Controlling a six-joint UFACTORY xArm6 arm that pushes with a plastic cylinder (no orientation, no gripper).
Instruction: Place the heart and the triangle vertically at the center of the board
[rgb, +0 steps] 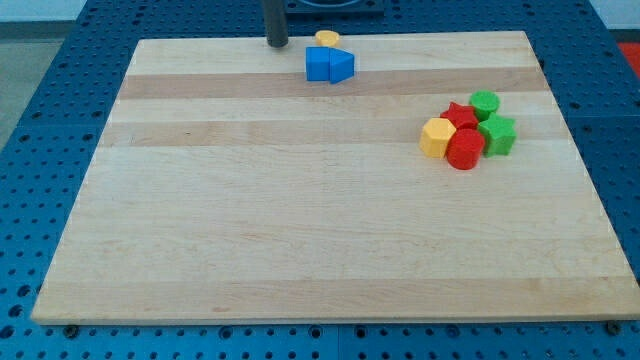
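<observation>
A yellow heart (327, 38) lies at the board's top edge, a little left of centre. Just below it sits a blue triangle (343, 66), touching a blue cube (318, 64) on its left. My tip (277, 44) rests at the board's top edge, left of the heart and up-left of the blue cube, touching neither.
A tight cluster sits at the view's right: a yellow hexagon (437, 137), a red star (460, 115), a green round block (484, 102), a green star (497, 134) and a red round block (465, 150). The wooden board (300, 250) lies on a blue perforated table.
</observation>
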